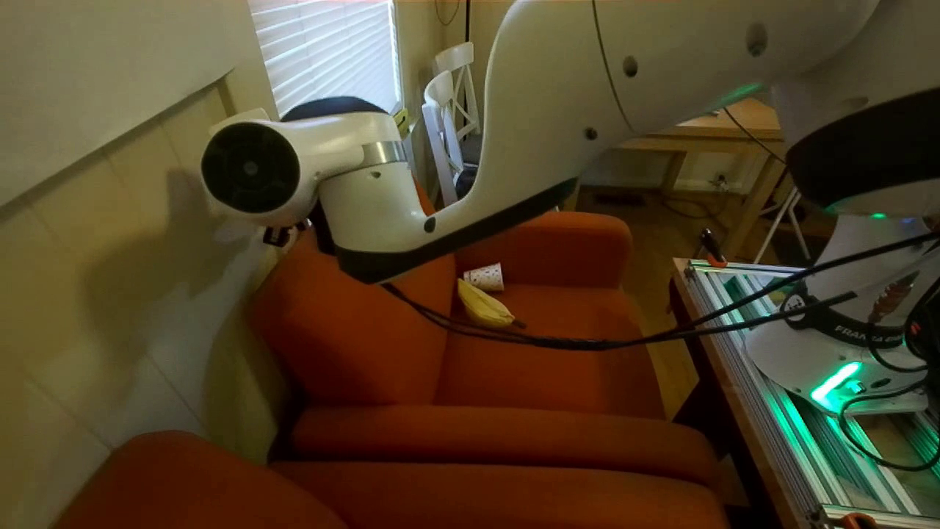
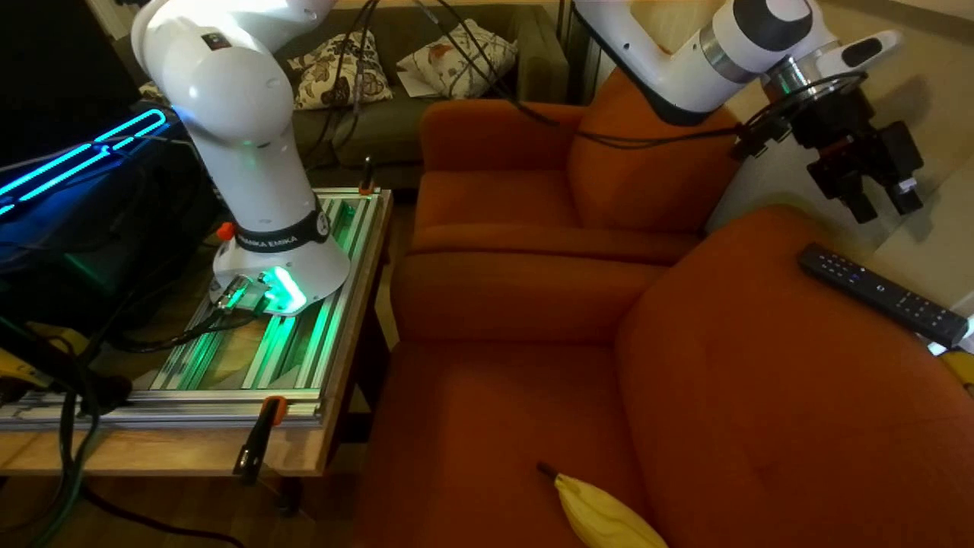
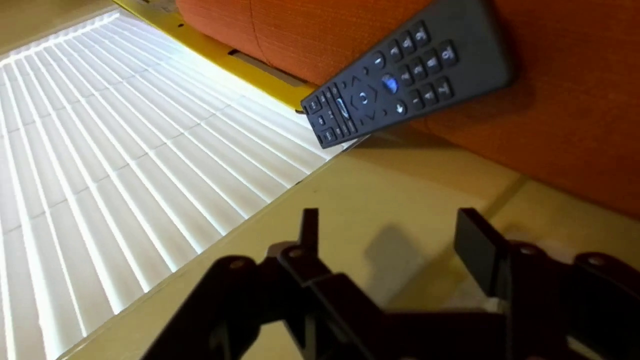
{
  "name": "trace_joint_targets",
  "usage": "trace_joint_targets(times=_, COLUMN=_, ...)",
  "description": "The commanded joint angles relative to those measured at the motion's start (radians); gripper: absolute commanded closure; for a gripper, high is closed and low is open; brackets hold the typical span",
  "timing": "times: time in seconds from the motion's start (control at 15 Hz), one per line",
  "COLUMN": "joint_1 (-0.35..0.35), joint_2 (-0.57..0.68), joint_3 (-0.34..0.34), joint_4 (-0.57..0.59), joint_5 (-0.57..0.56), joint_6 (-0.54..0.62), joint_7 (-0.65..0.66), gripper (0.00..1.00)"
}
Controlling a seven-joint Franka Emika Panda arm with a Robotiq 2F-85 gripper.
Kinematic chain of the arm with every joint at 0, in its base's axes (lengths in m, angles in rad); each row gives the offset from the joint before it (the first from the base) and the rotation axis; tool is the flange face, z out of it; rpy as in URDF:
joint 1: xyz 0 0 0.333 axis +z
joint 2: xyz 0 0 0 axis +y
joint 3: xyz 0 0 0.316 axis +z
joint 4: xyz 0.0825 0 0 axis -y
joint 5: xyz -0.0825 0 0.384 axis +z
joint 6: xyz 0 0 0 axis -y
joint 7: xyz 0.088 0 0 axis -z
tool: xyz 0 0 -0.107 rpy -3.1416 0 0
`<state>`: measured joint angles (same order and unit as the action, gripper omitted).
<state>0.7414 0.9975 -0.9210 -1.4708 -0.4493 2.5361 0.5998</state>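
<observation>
My gripper point(image 2: 885, 204) is open and empty, with its fingers apart in the wrist view point(image 3: 387, 225). It hangs near the wall, above and beside the back of an orange armchair point(image 2: 730, 396). A black remote control point(image 2: 883, 293) lies along the top of that chair back, just below the gripper and apart from it. The remote also shows in the wrist view point(image 3: 400, 80), ahead of the fingers, one end sticking out past the cushion. A yellow banana point(image 1: 485, 305) lies on the orange seat, beside a speckled white cup point(image 1: 485, 278). The banana also shows in an exterior view point(image 2: 609, 517).
A wall point(image 3: 350, 200) and a window with white blinds point(image 3: 100, 175) stand close to the gripper. A yellow object point(image 3: 215, 55) lies behind the chair back. Cables point(image 1: 558, 342) hang from the arm over the seats. The robot base stands on a table point(image 2: 190, 449) with clamps point(image 2: 259, 441).
</observation>
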Motion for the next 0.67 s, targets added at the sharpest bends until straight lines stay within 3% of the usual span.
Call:
trace_joint_targets(times=0.0, joint_1=-0.002, joint_2=-0.138, joint_3=0.035, joint_4=-0.095, joint_5=0.015, joint_6=0.010, joint_7=0.072, gripper=0.01)
trace_joint_targets(times=0.27, joint_1=-0.032, joint_2=-0.239, joint_3=0.078, joint_4=-0.165, joint_5=0.025, joint_6=-0.008, joint_7=0.137, gripper=0.00)
trace_joint_targets(times=0.6, joint_1=-0.144, joint_2=-0.334, joint_3=0.195, joint_4=-0.228, joint_5=0.048, joint_6=0.010, joint_7=0.196, gripper=0.00)
